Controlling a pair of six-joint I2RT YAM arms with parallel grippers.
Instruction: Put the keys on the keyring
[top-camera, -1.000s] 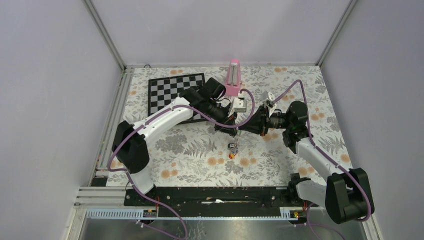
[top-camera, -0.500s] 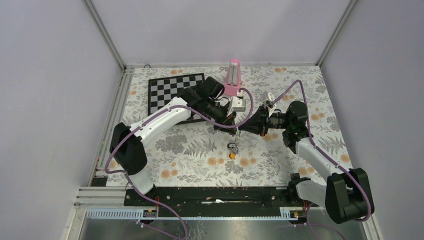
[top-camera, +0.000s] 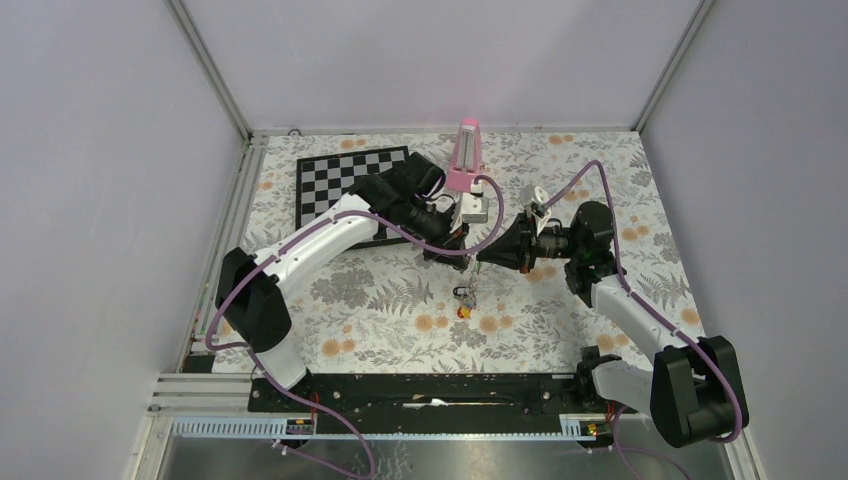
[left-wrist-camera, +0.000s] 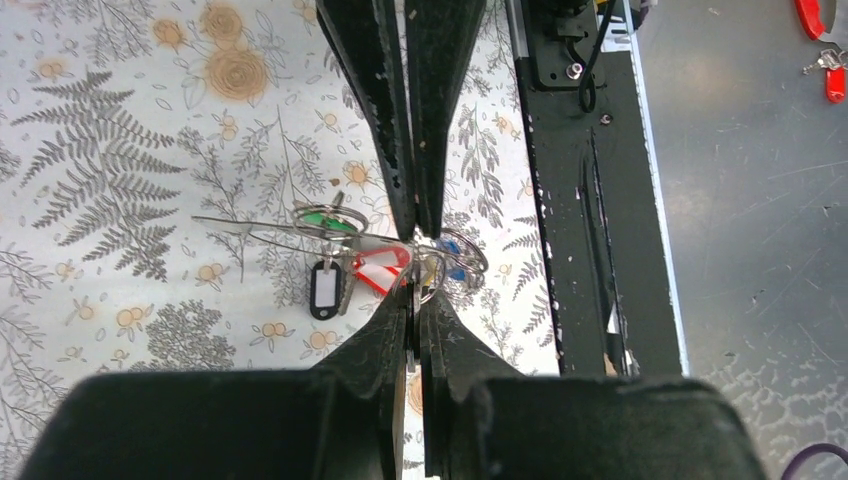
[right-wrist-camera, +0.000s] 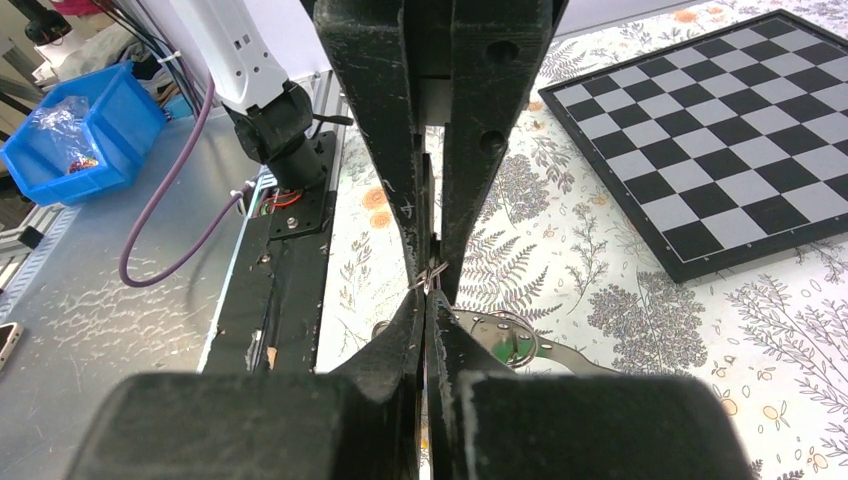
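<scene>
Left arm (top-camera: 300, 250): elbow and lower link swing a little further left, toward the table's left rail

Left gripper (top-camera: 460, 251): drawn slightly back and left, nearer the chessboard (top-camera: 340, 180); its purple cable (top-camera: 492, 215) loop pulls in leftward with it

Right gripper (top-camera: 482, 258): wrist shifts a touch left, fingers lie more level across the table

Five keys (left-wrist-camera: 380, 270) with coloured tags, one keyring (left-wrist-camera: 245, 224), one chessboard (top-camera: 340, 180), one pink metronome (top-camera: 466, 155), two arms (top-camera: 310, 245)
</scene>
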